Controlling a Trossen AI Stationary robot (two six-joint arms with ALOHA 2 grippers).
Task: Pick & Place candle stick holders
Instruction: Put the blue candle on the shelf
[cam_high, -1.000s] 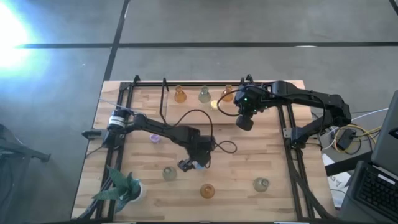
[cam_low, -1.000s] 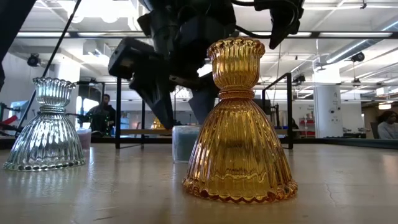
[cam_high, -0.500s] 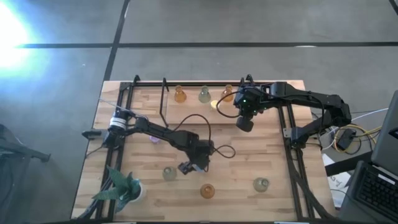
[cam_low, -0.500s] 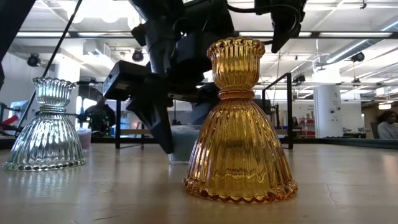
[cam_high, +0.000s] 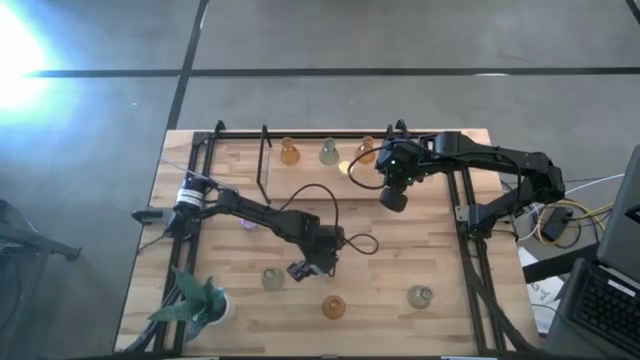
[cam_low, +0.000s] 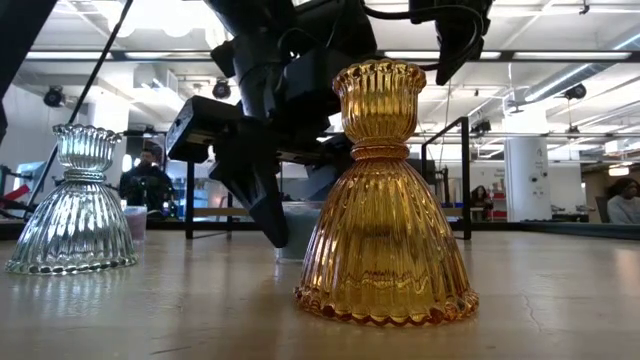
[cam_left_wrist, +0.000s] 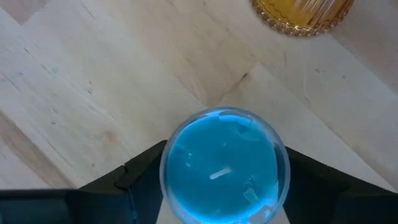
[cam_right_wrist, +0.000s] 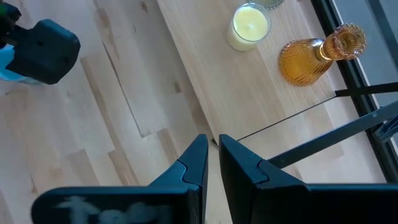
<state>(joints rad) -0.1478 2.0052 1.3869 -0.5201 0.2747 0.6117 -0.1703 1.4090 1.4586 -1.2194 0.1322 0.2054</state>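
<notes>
"Two fingers flank the blue candle holder (cam_left_wrist: 222, 167), one dark pad (cam_left_wrist: 144, 173) on each side. Is the left gripper (cam_left_wrist: 224, 186) clamped yet?"

"Close around it, certainly; the glass sits right between the fingers. Whether they are pressing or only bracketing it, I cannot tell from the wrist view or from table height."

"Where is it on the table?"

"Low on the wood, toward the front middle, with the amber ribbed holder (cam_low: 385, 195) just in front of it and a clear ribbed one (cam_low: 75, 205) off to the side. From above, the left gripper (cam_high: 312, 262) stands between those two."

"So what matters for the lift?"

"Grip the round wall at its widest, squarely, since smooth glass could slip out of a glancing pinch. Then rise straight up before travelling, I'd say, because the amber holder is near enough to be clipped by a sideways sweep."

"And the other arm?"

"The right gripper (cam_right_wrist: 211, 158) waits at the back by the yellow candle (cam_right_wrist: 249, 25) and a narrow-necked amber holder (cam_right_wrist: 314, 55), fingers nearly together, holding nothing."
</notes>
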